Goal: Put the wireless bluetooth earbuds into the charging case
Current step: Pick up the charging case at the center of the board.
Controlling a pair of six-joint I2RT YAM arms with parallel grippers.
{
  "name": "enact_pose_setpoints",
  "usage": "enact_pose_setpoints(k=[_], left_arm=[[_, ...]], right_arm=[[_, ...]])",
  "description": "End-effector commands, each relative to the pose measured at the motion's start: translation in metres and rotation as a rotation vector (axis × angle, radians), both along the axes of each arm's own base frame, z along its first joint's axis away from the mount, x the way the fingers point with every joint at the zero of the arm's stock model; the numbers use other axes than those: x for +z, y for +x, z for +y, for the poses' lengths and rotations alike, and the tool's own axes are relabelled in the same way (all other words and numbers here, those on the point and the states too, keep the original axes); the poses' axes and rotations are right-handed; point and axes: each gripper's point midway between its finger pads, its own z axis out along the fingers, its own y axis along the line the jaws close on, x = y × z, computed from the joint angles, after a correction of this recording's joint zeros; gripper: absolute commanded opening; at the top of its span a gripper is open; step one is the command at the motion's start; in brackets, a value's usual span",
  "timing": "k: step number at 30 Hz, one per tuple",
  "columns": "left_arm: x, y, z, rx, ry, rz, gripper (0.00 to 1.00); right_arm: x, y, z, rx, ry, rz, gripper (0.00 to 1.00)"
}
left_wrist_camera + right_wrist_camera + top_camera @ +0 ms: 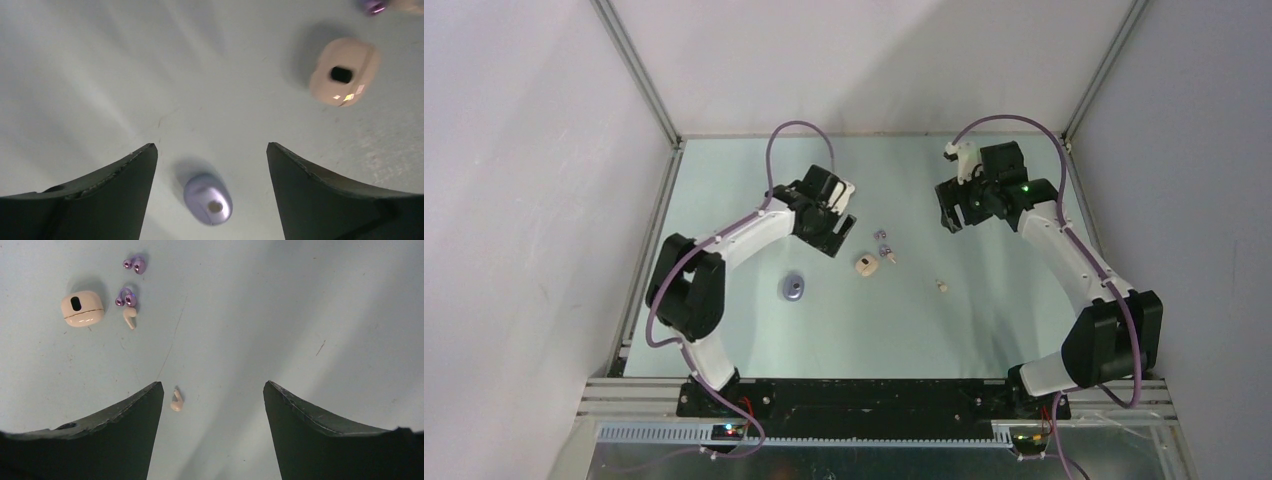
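Note:
Two lavender-purple earbuds and a white earbud lie by a cream charging case at mid-table. A second white earbud lies apart to the right. A lavender charging case lies to the left. My left gripper is open and empty above the table; in the left wrist view the lavender case shows between its fingers and the cream case at upper right. My right gripper is open and empty; its wrist view shows the lone white earbud near the left finger.
The pale green table is enclosed by white walls with metal frame posts at the back corners. Both cases look closed. In the right wrist view the cream case, purple earbuds and white earbud cluster at upper left.

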Motion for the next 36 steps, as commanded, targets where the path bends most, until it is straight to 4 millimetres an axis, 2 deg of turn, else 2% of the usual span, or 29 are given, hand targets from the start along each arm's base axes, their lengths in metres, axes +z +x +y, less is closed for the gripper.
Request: enact_pose_setpoints(k=[1, 2, 3, 4, 5, 7, 14, 20, 24, 27, 30, 33, 34, 35, 36], left_arm=[[-0.010, -0.042, 0.071, 0.252, 0.135, 0.137, 0.91], [-0.009, -0.049, 0.080, 0.274, 0.126, 0.142, 0.92], [-0.024, -0.066, 0.089, 0.278, 0.150, 0.184, 0.93], [-0.024, -0.072, 0.093, 0.282, 0.147, 0.187, 0.94], [-0.036, -0.087, 0.097, 0.277, 0.154, 0.226, 0.94], [-0.042, -0.096, 0.096, 0.287, 0.132, 0.241, 0.94], [-0.048, -0.086, 0.086, 0.283, 0.099, 0.238, 0.88], [-0.054, -0.080, 0.082, 0.274, 0.112, 0.252, 0.82], [-0.055, -0.083, 0.085, 0.255, 0.127, 0.254, 0.84], [-0.047, -0.088, 0.086, 0.209, 0.126, 0.259, 0.89], [-0.023, -0.085, 0.070, 0.022, 0.047, 0.212, 0.92], [0.002, -0.087, 0.062, -0.317, 0.023, 0.118, 0.93], [0.003, -0.097, 0.060, -0.407, 0.006, 0.127, 0.93], [0.008, -0.097, 0.063, -0.572, 0.039, 0.069, 0.92], [0.002, -0.110, 0.066, -0.657, 0.037, 0.091, 0.91]], right_arm=[[0.015, -0.002, 0.003, 0.002, 0.030, -0.039, 0.78], [0.015, -0.002, 0.004, 0.003, 0.034, -0.039, 0.78], [0.015, -0.001, 0.005, 0.004, 0.036, -0.042, 0.78], [0.014, -0.001, 0.007, 0.007, 0.036, -0.040, 0.78], [0.015, 0.001, 0.008, 0.009, 0.036, -0.045, 0.78], [0.013, 0.002, 0.011, 0.015, 0.032, -0.048, 0.79], [0.013, -0.003, 0.023, 0.050, 0.018, -0.050, 0.79], [0.013, -0.004, 0.021, 0.053, 0.002, -0.054, 0.79], [0.015, -0.003, 0.020, 0.051, 0.001, -0.063, 0.79], [0.015, -0.003, 0.020, 0.053, 0.002, -0.066, 0.79], [0.015, -0.003, 0.020, 0.053, -0.001, -0.064, 0.80], [0.014, -0.003, 0.020, 0.056, 0.000, -0.060, 0.80], [0.013, -0.003, 0.021, 0.057, 0.001, -0.058, 0.80], [0.012, -0.003, 0.021, 0.058, 0.002, -0.055, 0.80], [0.012, -0.002, 0.022, 0.059, 0.004, -0.056, 0.80]])
